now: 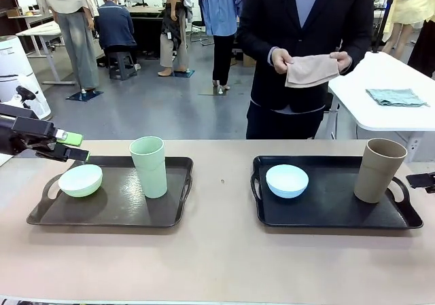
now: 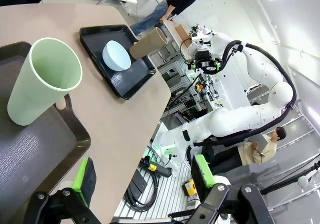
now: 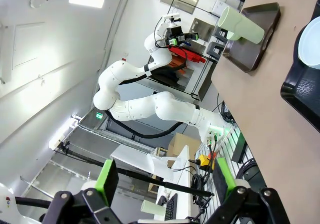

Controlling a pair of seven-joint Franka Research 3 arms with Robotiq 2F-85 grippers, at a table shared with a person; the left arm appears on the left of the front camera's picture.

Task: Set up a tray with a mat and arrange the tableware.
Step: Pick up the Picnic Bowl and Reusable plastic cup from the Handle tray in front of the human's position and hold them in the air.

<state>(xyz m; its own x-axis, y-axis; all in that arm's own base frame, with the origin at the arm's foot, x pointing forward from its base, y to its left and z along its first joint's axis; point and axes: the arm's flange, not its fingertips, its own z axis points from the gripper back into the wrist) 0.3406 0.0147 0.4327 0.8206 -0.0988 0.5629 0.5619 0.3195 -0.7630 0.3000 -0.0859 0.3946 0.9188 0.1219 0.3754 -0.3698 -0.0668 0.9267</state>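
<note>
Left tray (image 1: pixel 115 213): pale green cup (image 1: pixel 149 167) upright, long axis vertical, wide mouth up; pale green bowl (image 1: pixel 80 180) just left of it, opening up.
Right tray (image 1: pixel 326 213): brown cup (image 1: pixel 378 170) upright at right end, mouth up; pale blue bowl (image 1: pixel 287 181) toward left end, opening up.
Beige mat (image 1: pixel 309 70): folded, in person's hands (image 1: pixel 281 60), at far side, on neither tray.
Left gripper (image 1: pixel 73 147): released, empty, fingers pointing right, over left tray's near-left corner, near pale green bowl.
Right gripper (image 3: pixel 166 184): released, empty.

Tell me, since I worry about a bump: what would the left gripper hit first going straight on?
Likely nothing near: the left gripper points along the table, with the pale green cup off to one side. Depth is unclear.
</note>
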